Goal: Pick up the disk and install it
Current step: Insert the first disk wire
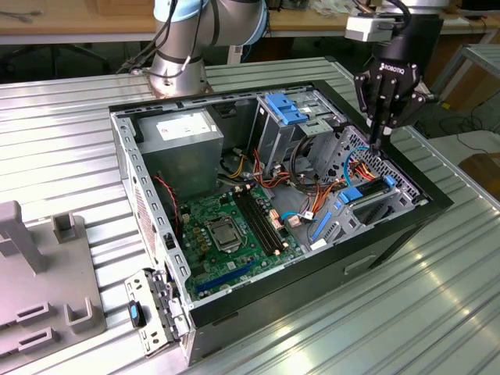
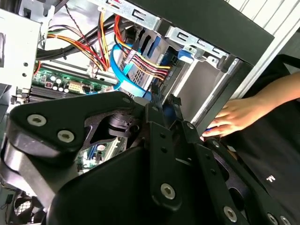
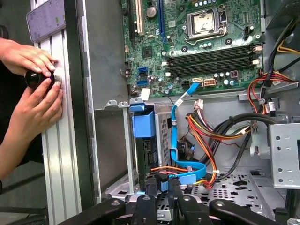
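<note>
- Gripper (image 1: 376, 139) hangs above the drive cage (image 1: 391, 205) at the case's end on the exterior view's right. The claw points down and is narrow, with only a slim gap between the fingertips (image 3: 151, 188) and nothing held in it.
- Just under the tips in the first wrist view are the blue data cable (image 3: 187, 171) and the orange-red power wires (image 3: 206, 133). They loop across the cage floor near the claw, and whether they touch it cannot be told.
- The disk (image 1: 366, 192) sits in the cage, below the claw and apart from it. Its blue carrier frame faces up and the dark drive body lies along the slot. In the first wrist view the blue frame (image 3: 143, 124) stands just beyond the fingertips, in line with them.
- Judged step: the disk looks slotted in, with the claw off it. Full seating cannot be confirmed from these views.
- To do it well, probably: any contact should go square onto the blue frame, along the slot line, not on the drive's face. The tips should stay off the cables, since a snagged data cable could tug the disk askew.
- The paler blue latch piece (image 1: 285, 109) on the upper bay is well apart and is not the target.
- A person's hands (image 3: 35, 89) hold a black knob (image 3: 40, 77) on the table rail (image 3: 58, 154) beside the case wall (image 3: 79, 117). Judged risk: little room on that side, so motion should be slow.
</note>
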{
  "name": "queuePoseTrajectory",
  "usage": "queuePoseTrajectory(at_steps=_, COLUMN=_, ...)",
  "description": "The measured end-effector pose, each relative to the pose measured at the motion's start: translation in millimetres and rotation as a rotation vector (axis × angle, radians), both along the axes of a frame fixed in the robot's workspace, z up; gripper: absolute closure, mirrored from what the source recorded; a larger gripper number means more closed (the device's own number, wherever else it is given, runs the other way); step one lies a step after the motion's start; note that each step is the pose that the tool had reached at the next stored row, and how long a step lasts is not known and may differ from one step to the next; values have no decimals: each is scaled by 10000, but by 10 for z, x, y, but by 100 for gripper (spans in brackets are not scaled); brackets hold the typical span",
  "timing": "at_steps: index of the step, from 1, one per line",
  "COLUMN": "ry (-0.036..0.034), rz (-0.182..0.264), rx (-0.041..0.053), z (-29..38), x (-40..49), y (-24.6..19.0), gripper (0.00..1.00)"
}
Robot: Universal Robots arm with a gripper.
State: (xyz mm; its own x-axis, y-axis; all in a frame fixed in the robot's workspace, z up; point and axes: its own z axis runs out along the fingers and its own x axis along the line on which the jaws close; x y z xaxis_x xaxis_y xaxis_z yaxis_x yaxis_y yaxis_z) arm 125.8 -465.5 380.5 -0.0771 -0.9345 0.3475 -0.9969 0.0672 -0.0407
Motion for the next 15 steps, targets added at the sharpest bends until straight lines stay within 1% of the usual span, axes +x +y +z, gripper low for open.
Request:
queuePoseTrajectory(at_steps=2, ry=37, rz=-3, rx=-28, z=-22, x=-3, y=0, gripper=76)
queuePoseTrajectory(at_steps=3, ry=89, rz=-10, rx=-43, z=-28, x=-3, y=1, gripper=76)
queuePoseTrajectory(at_steps=4, ry=336, rz=-40, rx=-94, z=-35, x=-3, y=6, gripper=76)
queuePoseTrajectory(at_steps=5, ry=468, rz=-58, rx=-127, z=-38, x=-3, y=10, gripper=76)
queuePoseTrajectory(at_steps=6, ry=571, rz=-70, rx=-156, z=-42, x=-3, y=14, gripper=76)
queuePoseTrajectory(at_steps=7, ry=632, rz=-79, rx=-185, z=-56, x=-2, y=15, gripper=76)
queuePoseTrajectory(at_steps=9, ry=644, rz=-82, rx=-226, z=-85, x=16, y=22, gripper=76)
queuePoseTrajectory(at_steps=10, ry=643, rz=-87, rx=-373, z=-85, x=38, y=55, gripper=76)
queuePoseTrajectory(at_steps=11, ry=643, rz=-90, rx=-450, z=-86, x=53, y=74, gripper=76)
queuePoseTrajectory(at_steps=14, ry=642, rz=-97, rx=-660, z=-85, x=67, y=105, gripper=76)
queuePoseTrajectory(at_steps=15, ry=641, rz=-101, rx=-763, z=-81, x=67, y=117, gripper=76)
